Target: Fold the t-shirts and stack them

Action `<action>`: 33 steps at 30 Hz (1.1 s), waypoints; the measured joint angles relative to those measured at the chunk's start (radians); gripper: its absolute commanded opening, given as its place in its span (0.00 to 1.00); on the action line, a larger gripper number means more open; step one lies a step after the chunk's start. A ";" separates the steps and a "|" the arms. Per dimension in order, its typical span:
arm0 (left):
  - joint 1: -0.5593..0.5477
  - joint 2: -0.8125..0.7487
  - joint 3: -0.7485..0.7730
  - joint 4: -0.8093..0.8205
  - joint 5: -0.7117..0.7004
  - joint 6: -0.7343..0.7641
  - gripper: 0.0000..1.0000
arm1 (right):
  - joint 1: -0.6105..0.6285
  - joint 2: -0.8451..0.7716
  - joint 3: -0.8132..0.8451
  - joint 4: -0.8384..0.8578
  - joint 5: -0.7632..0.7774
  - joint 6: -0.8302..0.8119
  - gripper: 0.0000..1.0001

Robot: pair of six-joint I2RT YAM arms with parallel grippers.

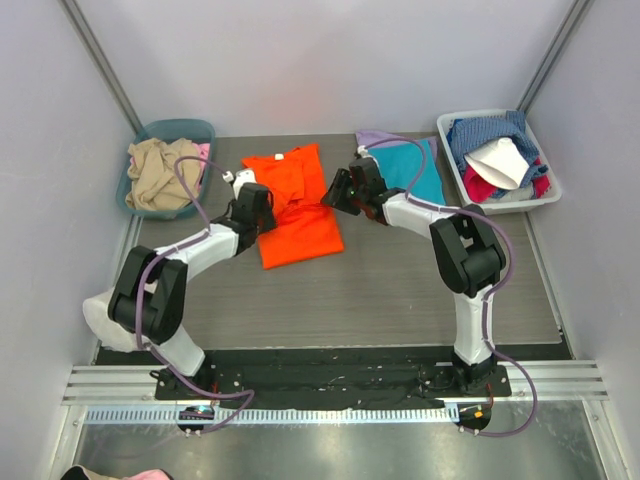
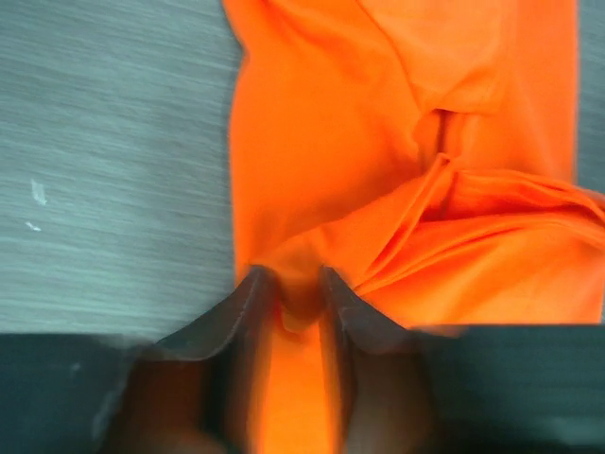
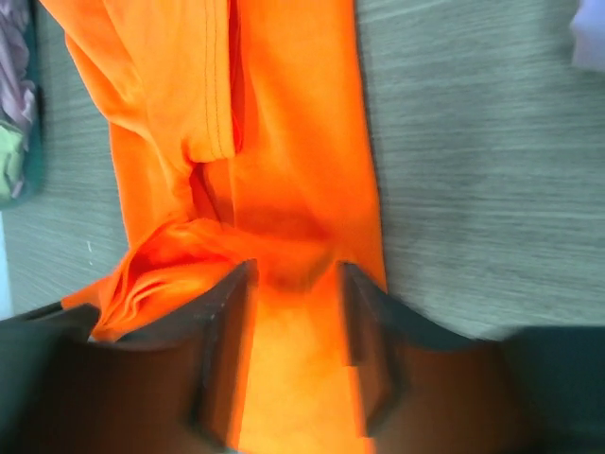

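Orange t-shirt (image 1: 300, 215): part-folded on the table (image 1: 400, 290), upper centre of the top view, long axis running top to bottom, slightly tilted. Left end effector (image 2: 298, 284) at its left edge, right end effector (image 3: 293, 270) at its right edge; both partly spread, cloth lying in the gap, apparently unpinched. Folded teal t-shirt (image 1: 412, 170) lies upper right, nearer the right arm.

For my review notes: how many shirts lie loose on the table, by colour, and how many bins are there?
orange shirt: 1
teal shirt: 1
lavender shirt, mostly under the teal one: 1
bins: 2
Total: 5
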 measured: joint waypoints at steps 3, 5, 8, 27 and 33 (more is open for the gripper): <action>0.016 0.005 0.020 -0.016 -0.020 0.012 1.00 | -0.016 0.003 0.010 -0.001 -0.007 -0.016 0.63; 0.030 -0.002 0.040 -0.031 -0.044 0.015 1.00 | -0.035 0.003 0.011 -0.001 -0.008 -0.024 0.64; 0.043 -0.048 0.054 -0.048 -0.071 0.023 1.00 | -0.081 -0.014 -0.013 -0.006 -0.010 -0.045 0.64; -0.015 -0.351 -0.412 -0.036 0.024 -0.105 1.00 | -0.043 -0.278 -0.412 -0.005 -0.195 -0.090 0.65; -0.015 -0.328 -0.424 0.037 0.028 -0.113 0.99 | -0.032 -0.267 -0.412 0.033 -0.236 -0.093 0.65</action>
